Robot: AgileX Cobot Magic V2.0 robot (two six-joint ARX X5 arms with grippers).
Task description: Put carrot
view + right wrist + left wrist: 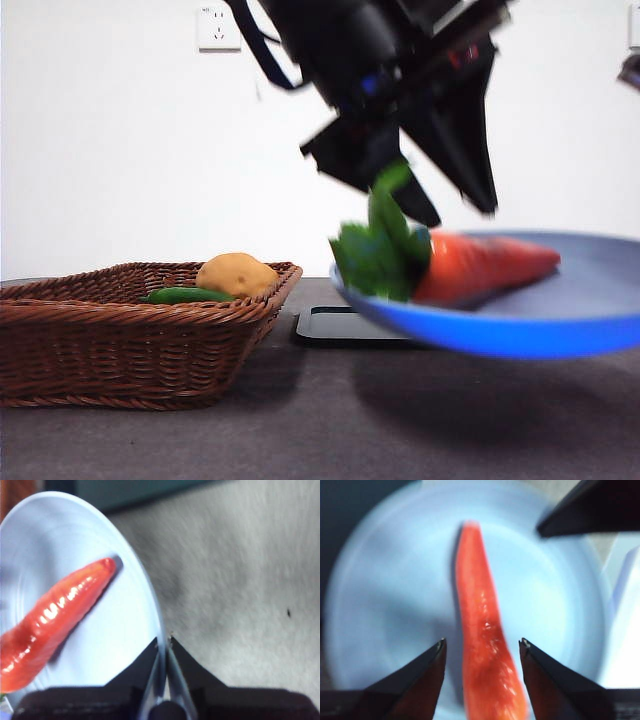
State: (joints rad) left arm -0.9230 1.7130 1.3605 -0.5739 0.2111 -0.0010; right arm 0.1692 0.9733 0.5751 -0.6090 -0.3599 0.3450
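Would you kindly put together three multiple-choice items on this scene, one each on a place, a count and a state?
1. Where does the carrot lie?
A. in the wicker basket
B. on the blue plate
C. on the black tray

2. How many vegetables are in the basket?
A. two
B. none
C. four

3. What is the right pincer doing?
A. hanging open above the basket
B. clamping the carrot
C. pinching the plate's rim

Answers: 1 B, the carrot rests on the plate, below the open jaws of the left pincer. 2 A, a potato and a green vegetable. 3 C, its jaws close on the rim in the right wrist view.
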